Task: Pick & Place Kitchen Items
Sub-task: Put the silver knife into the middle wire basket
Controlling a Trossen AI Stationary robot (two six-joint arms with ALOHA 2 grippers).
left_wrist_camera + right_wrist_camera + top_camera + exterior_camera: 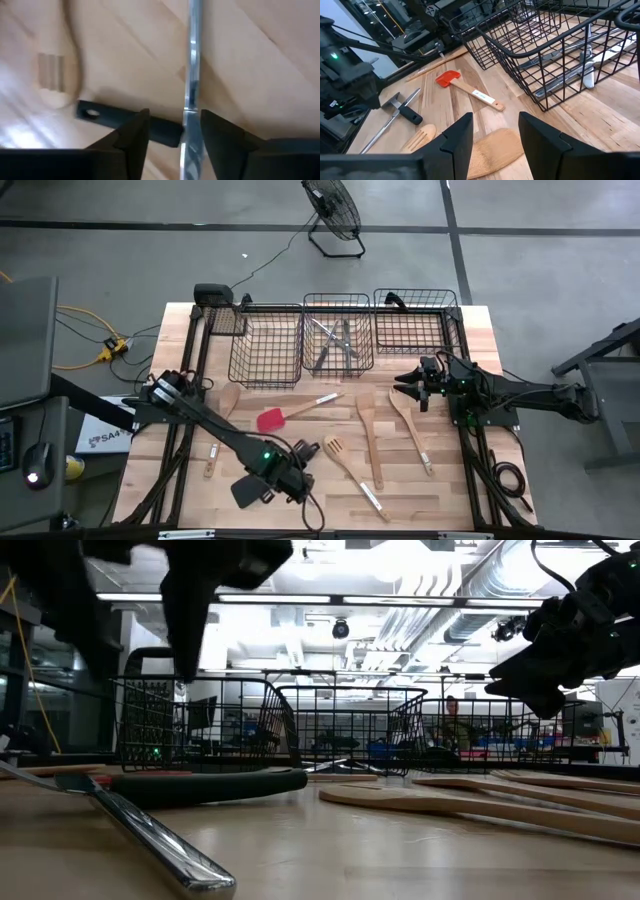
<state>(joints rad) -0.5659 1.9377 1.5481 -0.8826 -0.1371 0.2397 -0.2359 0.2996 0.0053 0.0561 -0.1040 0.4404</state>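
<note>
cutlery [192, 95] below open left hand [172, 135] fingers

Worktop [440, 490]: pale wood planks.
Wire baskets: three, black, in a row along the far edge; left [265, 340], middle [337, 332], right [415, 320].
Fan [333, 212]: black, on the grey floor beyond the worktop.
Mouse [36, 463]: dark, probably on a side desk.
</note>
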